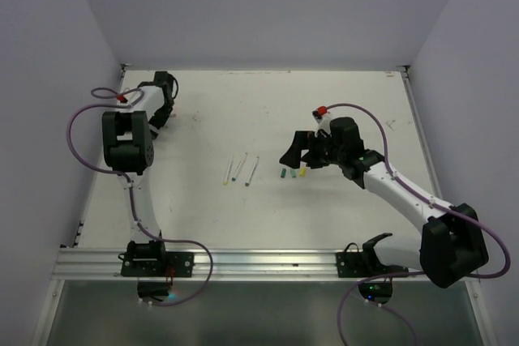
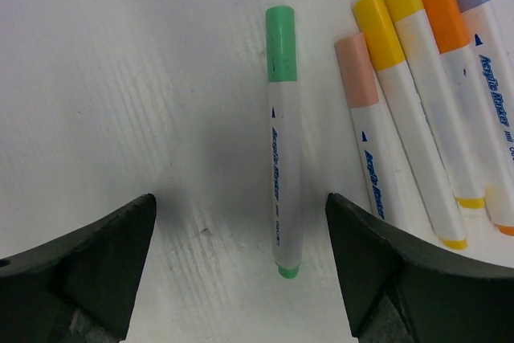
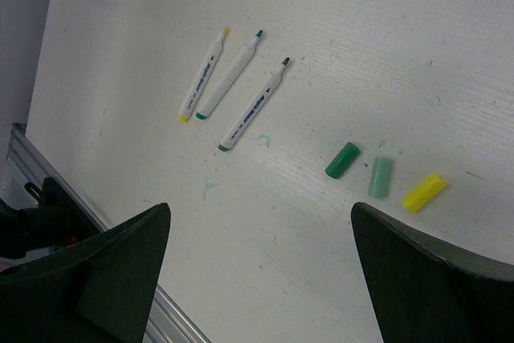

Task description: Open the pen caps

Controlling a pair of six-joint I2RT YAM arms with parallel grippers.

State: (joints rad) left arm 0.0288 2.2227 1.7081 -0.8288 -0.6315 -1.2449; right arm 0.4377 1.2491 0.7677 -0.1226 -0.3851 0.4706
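Three caps [image 3: 380,177] lie off (dark green, pale green, yellow) near the middle of the table [image 1: 340,103], their bared pens [image 3: 230,74] at nine o'clock from them. Six capped pens [image 2: 405,126] wait at the table's ten o'clock. One, the green-capped pen [image 2: 281,142], lies between my left gripper's [image 2: 239,218] wide, empty jaws. My right gripper [image 3: 259,222] hovers fully spread, holding nothing.

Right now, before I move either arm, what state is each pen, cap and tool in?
Green-capped pen: capped, lying flat between the left tool's fingers, clear of both.
Five pens beside it: all capped.
Three pens mid-table: uncapped, tips bare.
Three loose caps: off, lying on the table in a row.
Left tool: open.
Right tool: open, holding nothing.
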